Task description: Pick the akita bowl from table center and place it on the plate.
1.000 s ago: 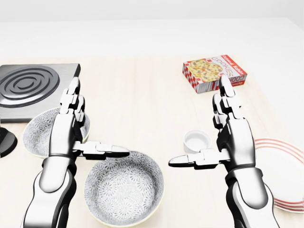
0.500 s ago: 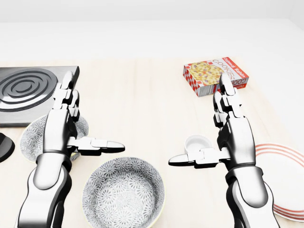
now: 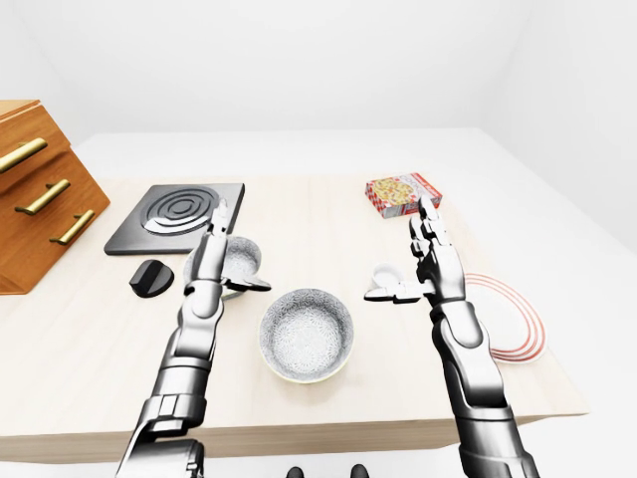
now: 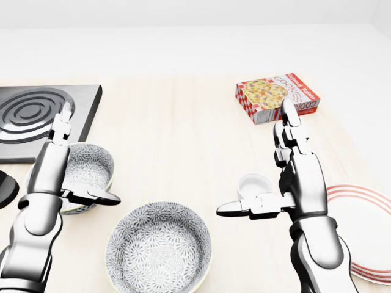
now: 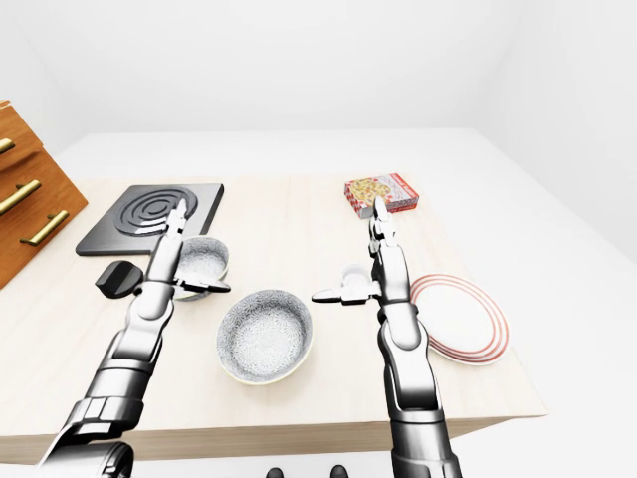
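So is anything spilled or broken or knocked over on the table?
No, nothing stands out. Both patterned bowls and the small white cup sit upright, the cookie box lies flat, and the plate is whole and empty. Both robot hands are open, holding nothing.

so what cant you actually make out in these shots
- Plate: head view's right edge and the right hand cut it off; the right-eye view shows it whole.
- Small white cup: partly behind the right hand's thumb in every view.
- Second patterned bowl: the left hand covers its left side.
- Cookie box: small print too small to read.
- Black knob: cut by head view's left edge.
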